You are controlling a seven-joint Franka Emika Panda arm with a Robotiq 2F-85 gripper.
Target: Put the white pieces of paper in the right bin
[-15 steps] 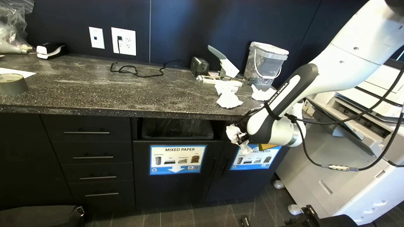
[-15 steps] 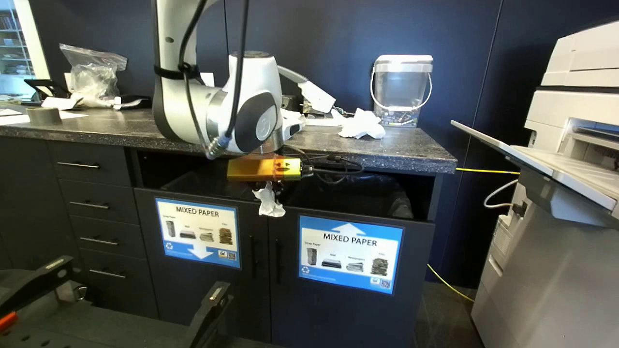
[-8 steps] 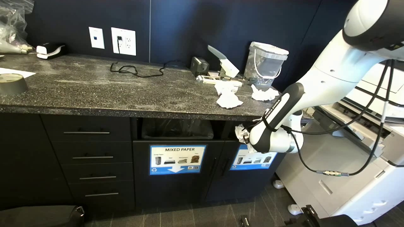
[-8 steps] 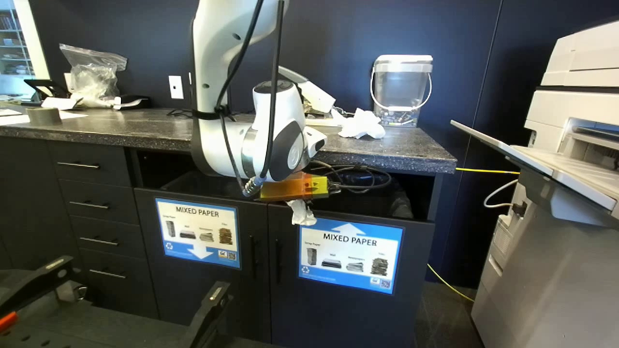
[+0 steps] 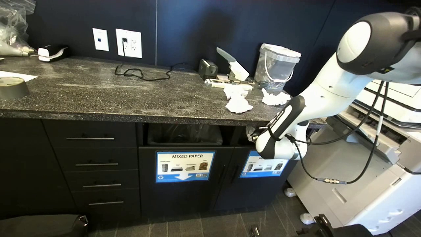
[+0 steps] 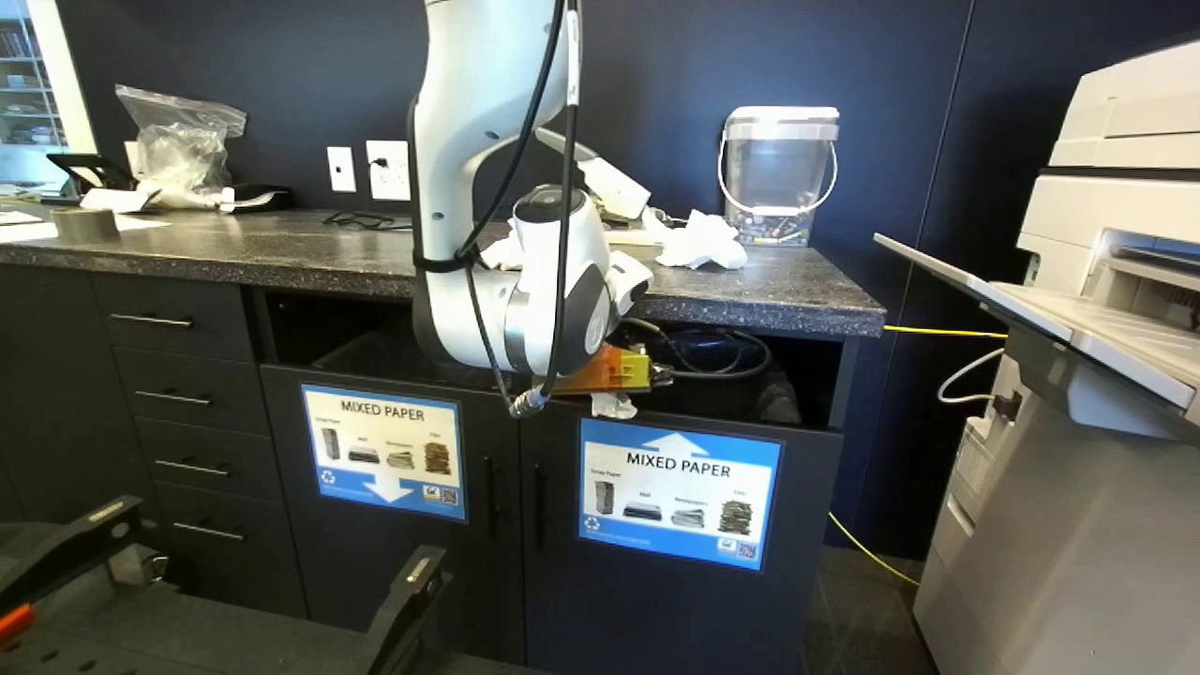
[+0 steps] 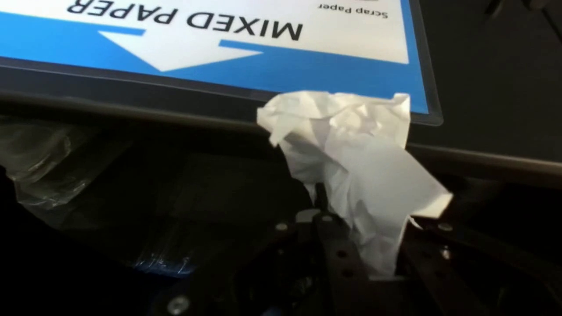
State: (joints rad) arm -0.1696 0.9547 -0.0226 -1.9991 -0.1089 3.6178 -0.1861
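Partway, by the look of it. Clenching one crumpled white paper [image 7: 351,147] in the gripper [image 7: 367,215], right at the mouth of the right bin [image 6: 776,398], not dropped yet. Next up, probably: lower it in and let go. After that, two more lots to fetch from the counter [image 5: 108,95], both above the gripper: white clump [image 5: 239,103] up-left, loose wad [image 5: 275,98] up-right, in both exterior views. Too dark inside the bin to tell about any pieces done.

In the way: top edge of the cabinet door [image 6: 675,600] hard by the white paper, counter lip above the gripper, plastic liner [image 7: 46,171] left of the gripper in the wrist view. Likely failure: snagging on that edge and spilling outside. Also around: left bin [image 5: 185,135] one opening left of the gripper, not the target; white-handled desk device [image 5: 239,70] just behind the clump; clear bucket [image 5: 278,64] just behind the wad; printer [image 5: 378,168] off to the right of the gripper.
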